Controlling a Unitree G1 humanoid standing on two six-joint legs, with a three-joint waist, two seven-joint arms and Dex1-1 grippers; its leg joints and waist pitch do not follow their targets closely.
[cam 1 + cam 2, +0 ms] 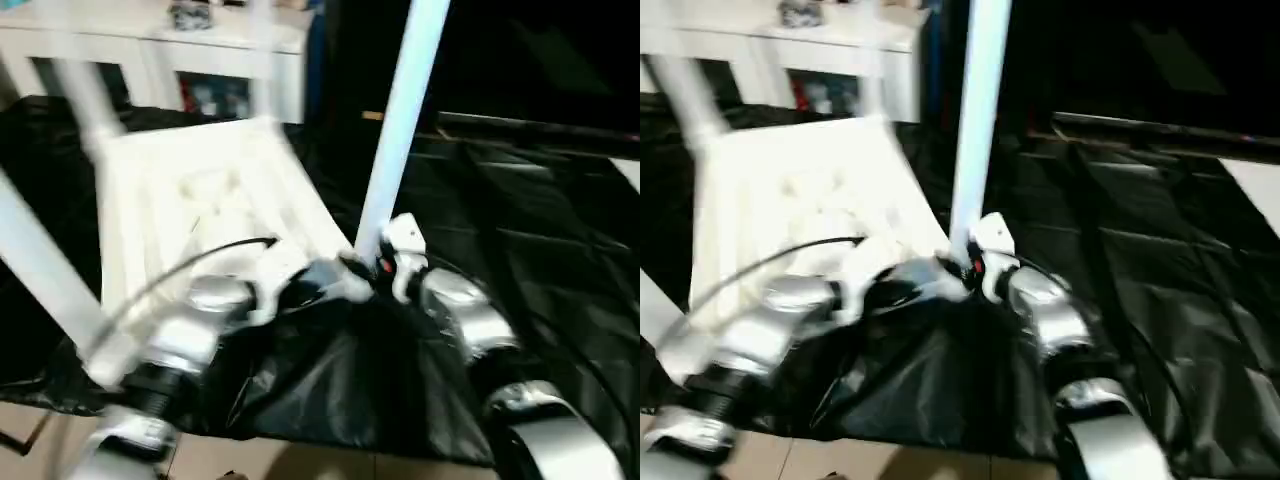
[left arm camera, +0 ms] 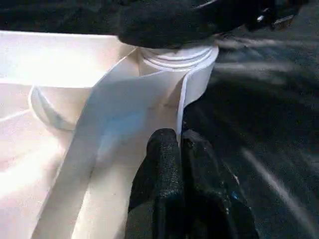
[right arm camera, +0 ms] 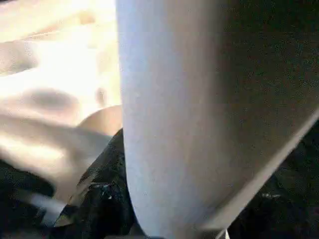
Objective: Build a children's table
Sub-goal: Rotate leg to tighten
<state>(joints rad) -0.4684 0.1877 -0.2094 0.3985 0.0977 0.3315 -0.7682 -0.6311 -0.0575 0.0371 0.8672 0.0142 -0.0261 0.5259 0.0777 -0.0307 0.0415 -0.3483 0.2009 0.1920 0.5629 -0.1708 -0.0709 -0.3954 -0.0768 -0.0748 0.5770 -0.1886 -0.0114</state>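
1. A black plastic sheet [image 1: 520,250] covers the floor; a white cabinet [image 1: 150,60] stands beyond its far edge.
2. The white tabletop [image 1: 200,210] lies upside down on the sheet's left part, with legs standing up from its corners.
3. The left gripper [image 2: 180,144], fingers pressed together, pinches the tabletop's thin rim just beside the near right corner socket [image 2: 174,55].
4. The right gripper [image 1: 372,268] wraps the base of 1 leg [image 1: 400,120] standing in that socket.
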